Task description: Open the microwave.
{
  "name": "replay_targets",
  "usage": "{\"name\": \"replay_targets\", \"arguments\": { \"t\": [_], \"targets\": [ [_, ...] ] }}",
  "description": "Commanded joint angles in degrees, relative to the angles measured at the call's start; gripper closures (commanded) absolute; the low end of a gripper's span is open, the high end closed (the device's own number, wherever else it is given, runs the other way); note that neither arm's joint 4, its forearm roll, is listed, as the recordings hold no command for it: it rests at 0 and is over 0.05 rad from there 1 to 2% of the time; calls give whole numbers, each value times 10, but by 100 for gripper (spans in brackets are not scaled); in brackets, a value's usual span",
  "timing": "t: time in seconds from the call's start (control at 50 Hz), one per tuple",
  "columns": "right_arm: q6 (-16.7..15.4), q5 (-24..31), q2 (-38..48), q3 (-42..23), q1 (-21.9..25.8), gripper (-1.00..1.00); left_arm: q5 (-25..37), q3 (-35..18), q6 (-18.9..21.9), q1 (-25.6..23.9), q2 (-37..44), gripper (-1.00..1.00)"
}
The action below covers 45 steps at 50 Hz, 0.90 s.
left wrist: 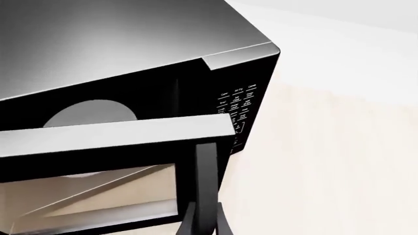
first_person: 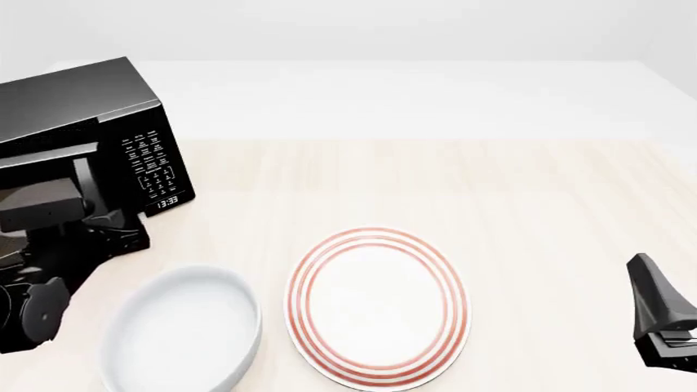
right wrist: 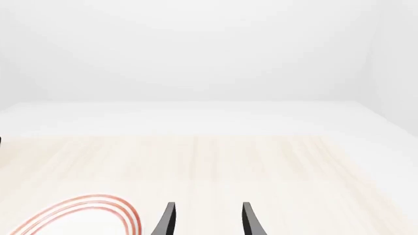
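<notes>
At the far left of the desk (first_person: pixel 523 188) stands the microwave (first_person: pixel 77 102), a glossy black box at the back corner, keypad (first_person: pixel 153 167) facing you and its clock display lit. Its door (left wrist: pixel 111 134) is swung partway out; through the gap the left wrist view shows the pale turntable (left wrist: pixel 88 111) inside. Your left gripper (left wrist: pixel 203 223) sits at the vertical bar handle (left wrist: pixel 205 176), with dark fingers either side of the bar's lower end. It looks clenched on the handle, though the fingertips are cut off at the frame edge, so the hold cannot be confirmed.

The risk, as I judge it: the door turns on a hinge, so a straight pull would fight that arc and the bar could slip out of the fingers. Pulling hard could also drag the whole microwave across the desk.

Moving right, a white bowl (first_person: pixel 183 331) lies on the near side, just below the left arm; a wider door swing or a retreating elbow could knock it. Beside it sits a white plate with red rings (first_person: pixel 376 306), clear of the door's path.

At the far right, your right gripper (right wrist: pixel 205 220) hangs idle with its fingers spread, grasping nothing, well apart from everything.
</notes>
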Motion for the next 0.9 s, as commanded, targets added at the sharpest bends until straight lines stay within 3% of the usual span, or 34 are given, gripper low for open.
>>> {"name": "replay_targets", "arguments": {
  "t": [0.02, 0.9],
  "targets": [
    [0, 0, 0, 0, 0, -100, -16, -9, -17, -36, -46, 100],
    [0, 0, 0, 0, 0, -100, -38, 56, -17, -64, -99, 100]
  ]
}}
